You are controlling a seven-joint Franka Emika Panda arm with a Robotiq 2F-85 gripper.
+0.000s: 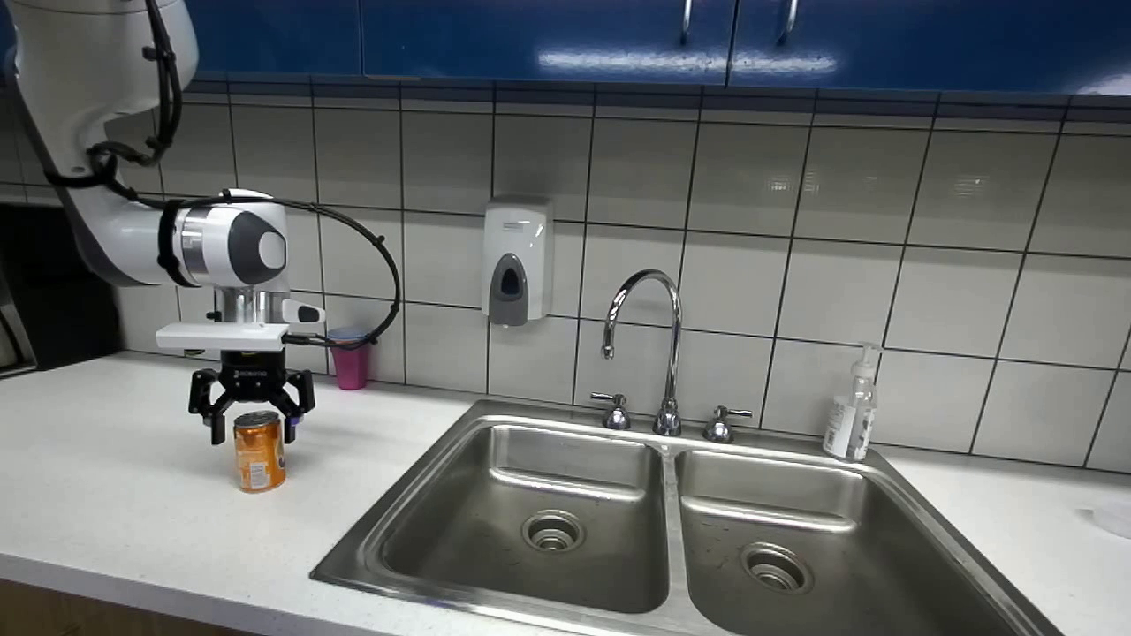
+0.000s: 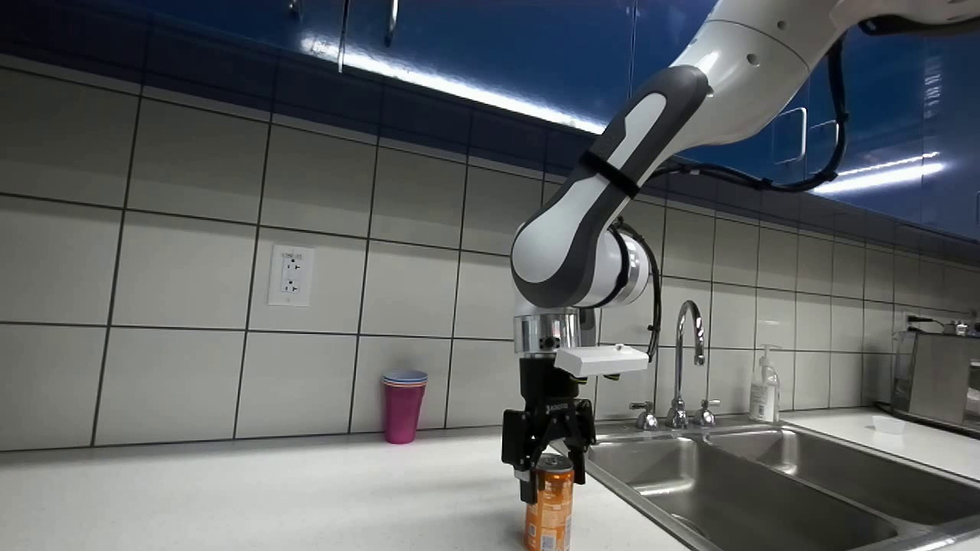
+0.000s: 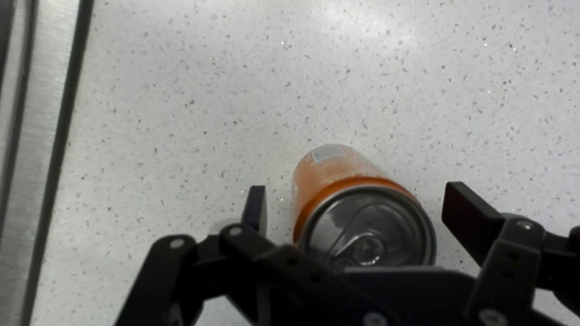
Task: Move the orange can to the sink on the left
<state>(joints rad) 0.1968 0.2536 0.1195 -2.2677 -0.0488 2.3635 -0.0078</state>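
White grey-speckled bench, with front edge visible. Two-basin stainless-steel sink is set into bench. Black two-fingered gripper points straight down over bench. Orange cylindrical metal can stands upright on bench, outside sink; strip of bench lies between can and sink edge. Fingers spread, one at each side of can's upper part; in wrist view, gap shows on both sides.

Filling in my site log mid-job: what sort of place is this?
Likely a kitchen or break room, perhaps a shared one: there's a double-basin sink, a wall-mounted dispenser and blue overhead cabinets.
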